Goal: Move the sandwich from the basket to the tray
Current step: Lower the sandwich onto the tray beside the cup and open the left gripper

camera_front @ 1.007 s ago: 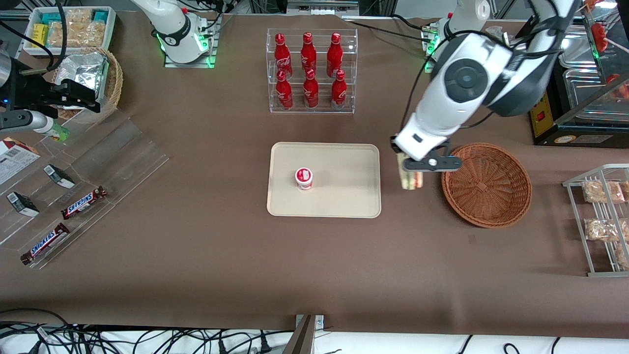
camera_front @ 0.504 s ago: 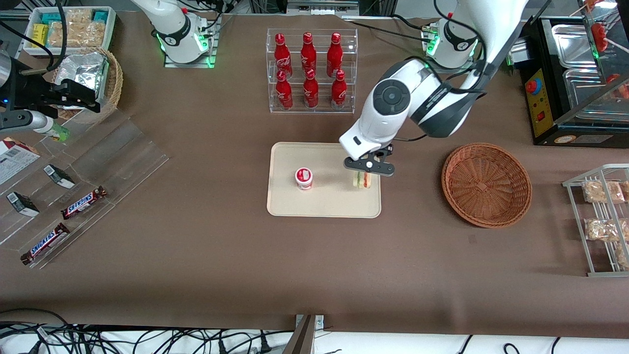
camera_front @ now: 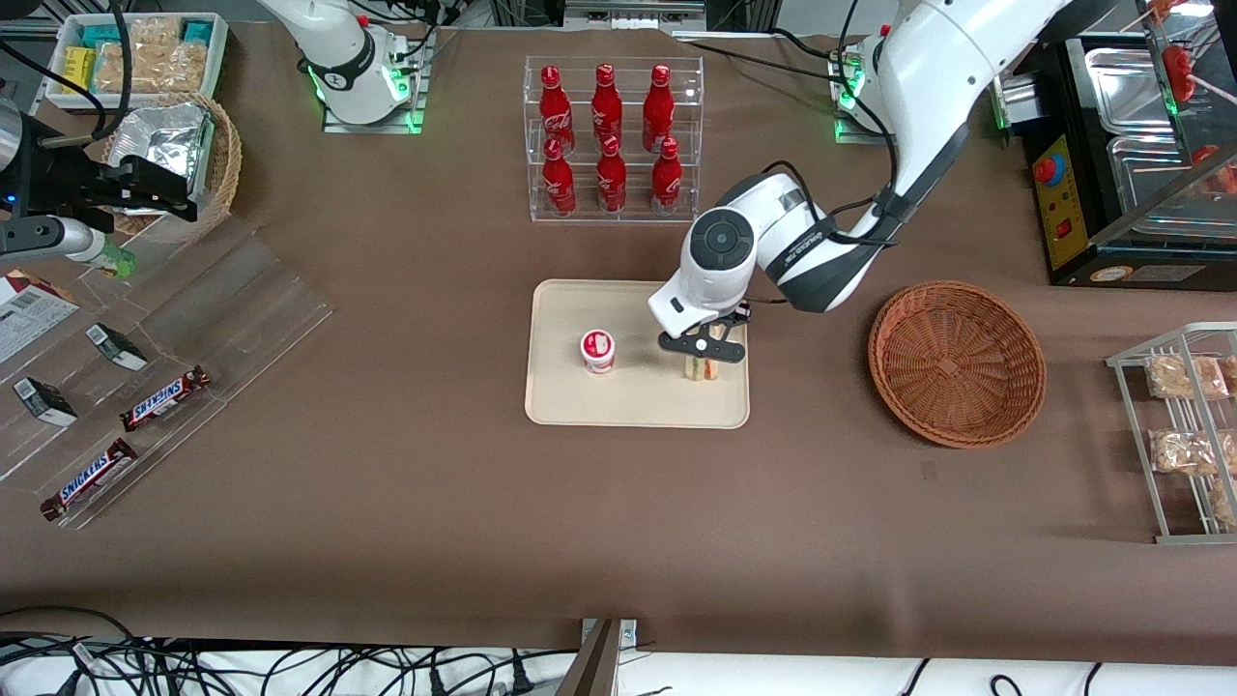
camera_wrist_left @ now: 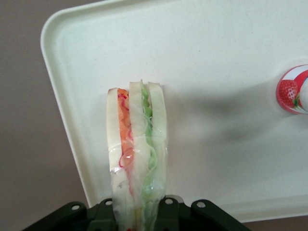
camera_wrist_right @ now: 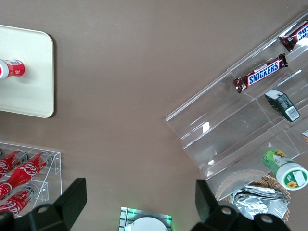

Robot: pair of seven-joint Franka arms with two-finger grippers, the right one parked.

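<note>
While the white left arm bends down from its base, its black gripper [camera_front: 703,350] hangs low over the flat cream-beige tray [camera_front: 638,401], fingers clamped on the wrapped triangular sandwich [camera_wrist_left: 137,149] (bread edge-up, red and green filling showing). Beside it stands a small red-capped cup [camera_front: 598,350]; the round reddish-brown wicker basket [camera_front: 957,362] sits well apart.

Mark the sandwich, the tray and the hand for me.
sandwich [camera_wrist_left: 137,144], left wrist view, on its filling layers.
tray [camera_front: 628,401], front view, on bare floor near its front rim.
hand [camera_front: 703,356], front view, between its fingertips, shut on the sandwich.
</note>
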